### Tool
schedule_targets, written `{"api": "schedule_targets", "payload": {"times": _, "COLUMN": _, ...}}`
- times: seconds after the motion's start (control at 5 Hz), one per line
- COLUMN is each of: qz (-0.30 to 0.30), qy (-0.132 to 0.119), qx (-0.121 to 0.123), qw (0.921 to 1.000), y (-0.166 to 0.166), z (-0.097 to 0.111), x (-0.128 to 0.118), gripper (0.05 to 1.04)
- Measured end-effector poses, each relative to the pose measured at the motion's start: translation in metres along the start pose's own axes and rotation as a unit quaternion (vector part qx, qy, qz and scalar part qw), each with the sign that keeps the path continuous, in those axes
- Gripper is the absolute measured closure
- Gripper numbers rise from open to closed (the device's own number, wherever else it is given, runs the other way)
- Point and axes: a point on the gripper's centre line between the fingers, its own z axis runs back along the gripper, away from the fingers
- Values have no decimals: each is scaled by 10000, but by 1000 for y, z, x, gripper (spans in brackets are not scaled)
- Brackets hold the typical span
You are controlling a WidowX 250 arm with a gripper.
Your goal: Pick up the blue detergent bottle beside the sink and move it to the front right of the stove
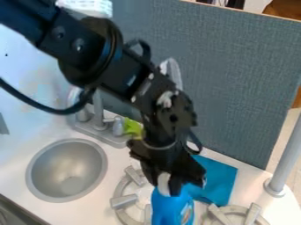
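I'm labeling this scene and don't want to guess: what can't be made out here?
All in the camera view:
- Base of the blue item: cut off by the bottom edge.
- Marking on its side: too small to read.
- Whether the gripper holds or merely touches it: the gripper's own parts cover the contact.
- The green item's full shape: partly behind the black arm.

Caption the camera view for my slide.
Black robot gripper at a bright blue object, round silver metal sink at left.
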Motion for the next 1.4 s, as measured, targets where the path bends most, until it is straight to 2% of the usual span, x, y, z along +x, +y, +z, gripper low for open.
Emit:
{"api": "schedule_targets", "payload": {"times": 0.2, "qz": 71, "qy": -137, "qx": -76, "qw": 9999, "y": -7, "z": -8, "x": -3, "gripper": 605}}
{"api": "schedule_targets", "payload": {"times": 0.6, "qz": 73, "qy": 86, "qx": 162, "qw": 9998, "y": -12, "z": -40, "x": -6, "gripper": 605}}
{"api": "schedule_targets", "payload": {"times": 0.8, "qz": 77, "qy": 116, "qx": 154, "qw": 9998, "y": -14, "z": -49, "x": -6, "gripper": 605}}
{"api": "schedule_targets", "payload": {"times": 1.2, "qz": 73, "qy": 81, "qx": 98, "qw": 9999, "y": -19, "z": -54, "x": 2, "gripper": 613}}
{"api": "schedule_targets", "payload": {"times": 1.4, "qz": 29, "qy": 21, "qx": 74, "qw": 10000, "y": -21, "z": -58, "x": 5, "gripper": 538}}
